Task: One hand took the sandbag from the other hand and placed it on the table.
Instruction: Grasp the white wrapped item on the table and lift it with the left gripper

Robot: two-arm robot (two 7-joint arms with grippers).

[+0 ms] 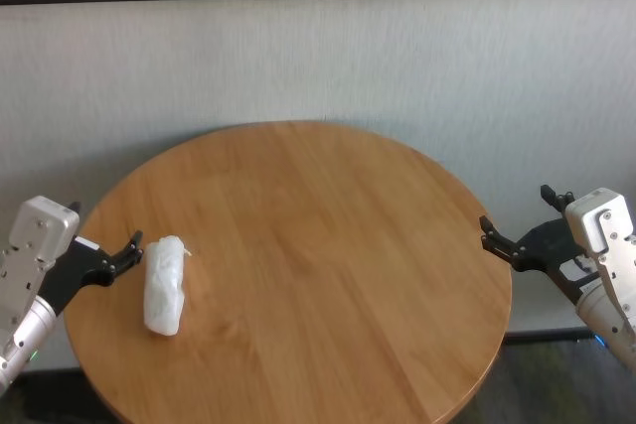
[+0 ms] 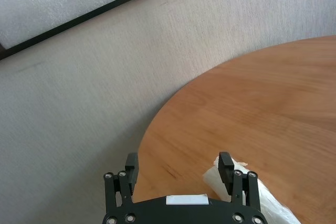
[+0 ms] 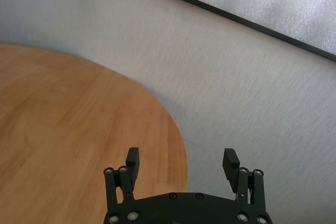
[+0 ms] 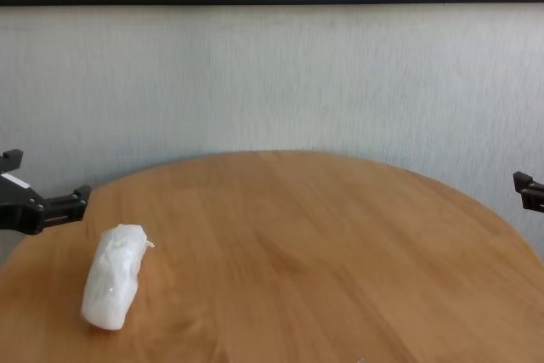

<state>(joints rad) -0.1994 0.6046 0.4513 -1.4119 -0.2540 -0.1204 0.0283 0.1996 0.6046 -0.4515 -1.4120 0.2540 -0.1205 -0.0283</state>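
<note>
The small white lumpy sandbag in crinkled clear plastic (image 1: 165,285) lies flat on the round light-brown wooden tabletop (image 1: 318,245), close to its left edge, held by nothing. Its long axis runs roughly from the near edge toward the far edge, tilted only a little.

The black two-finger left gripper on its silver wrist (image 1: 111,257) hovers just at that left edge, jaws spread and empty, with the bag immediately beside its tips on the inboard side. In the left wrist view the bag (image 2: 262,198) seems to sit beside one jaw and not between the pair, though little of it shows there.

The black right gripper (image 1: 517,240) hangs off the right edge, jaws likewise apart and empty, well away from the bag. The left arm is plainly the nearer.
</note>
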